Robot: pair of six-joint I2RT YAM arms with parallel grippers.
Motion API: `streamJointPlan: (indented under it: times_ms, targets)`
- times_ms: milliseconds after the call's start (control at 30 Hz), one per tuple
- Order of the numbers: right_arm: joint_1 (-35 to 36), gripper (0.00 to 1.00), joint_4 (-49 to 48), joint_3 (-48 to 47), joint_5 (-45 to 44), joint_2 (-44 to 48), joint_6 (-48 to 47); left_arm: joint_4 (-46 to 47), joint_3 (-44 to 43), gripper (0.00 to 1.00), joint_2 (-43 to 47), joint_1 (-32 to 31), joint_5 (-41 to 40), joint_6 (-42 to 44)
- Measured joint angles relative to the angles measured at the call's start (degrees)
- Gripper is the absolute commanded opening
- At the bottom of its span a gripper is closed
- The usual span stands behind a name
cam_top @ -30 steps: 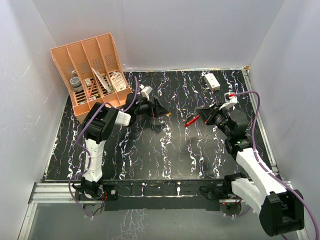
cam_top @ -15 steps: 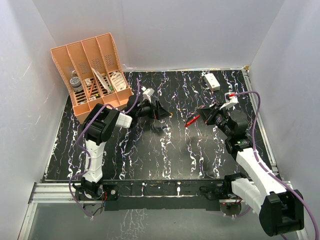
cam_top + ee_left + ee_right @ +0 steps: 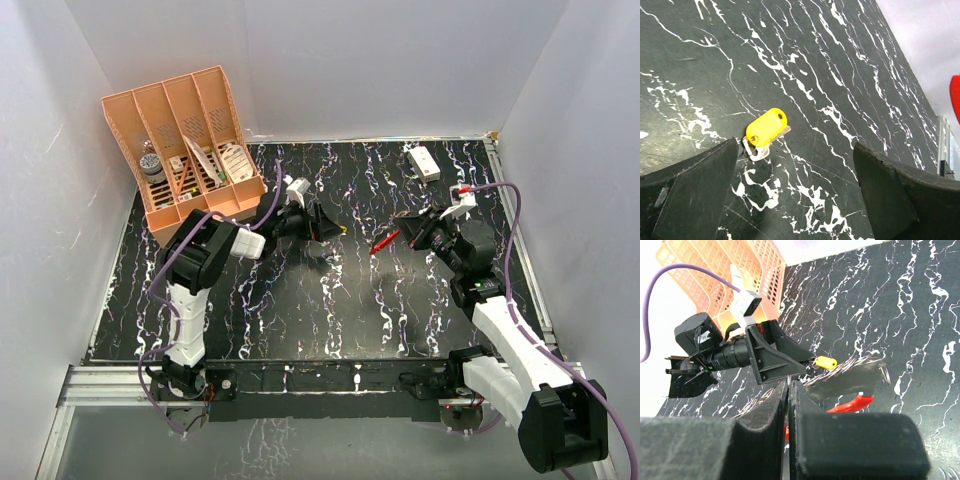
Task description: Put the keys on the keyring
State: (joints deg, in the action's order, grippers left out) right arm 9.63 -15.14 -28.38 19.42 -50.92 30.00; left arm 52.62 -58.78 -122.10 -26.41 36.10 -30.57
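A small key with a yellow head [image 3: 766, 127] lies flat on the black marbled table [image 3: 850, 60], just ahead of my left gripper's [image 3: 795, 195] left finger [image 3: 690, 192]. The left jaws stand wide open and empty. In the top view the key [image 3: 340, 229] sits at the left gripper's [image 3: 322, 226] tip. The red keyring [image 3: 383, 241] sticks out to the left from my right gripper [image 3: 410, 233]. In the right wrist view the right gripper [image 3: 788, 385] is shut, with the red keyring [image 3: 852, 402] showing beside and between its fingers. The yellow key [image 3: 825, 362] lies beyond it. Other keys are not clearly seen.
An orange slotted file organiser [image 3: 185, 140] with small items stands at the back left. A white rectangular box [image 3: 423, 162] lies at the back right. White walls enclose the table on three sides. A blurred dark strip with wire loops [image 3: 850, 377] shows near the keyring.
My left gripper has slid a little to the right, closer to the yellow key. The right gripper and the red keyring have barely moved.
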Motion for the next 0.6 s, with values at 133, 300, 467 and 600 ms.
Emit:
streamJointPlan:
  times_ms: [133,300,467,600]
  targets:
    - [0.0,0.00,0.1,0.0,0.0,0.5,0.0,-2.2,0.1,0.99,1.1,0.0,-3.0,0.9]
    - [0.0,0.00,0.1,0.0,0.0,0.8,0.0,-4.3,0.1,0.95,2.0,0.2,-6.0,2.8]
    - [-0.1,0.00,0.1,0.0,0.0,0.8,0.0,-5.1,1.0,0.79,2.9,0.2,-8.8,6.2]
    - [-0.1,0.00,0.1,0.0,0.0,0.8,0.0,-5.1,1.6,0.63,3.1,0.2,-10.7,9.1]
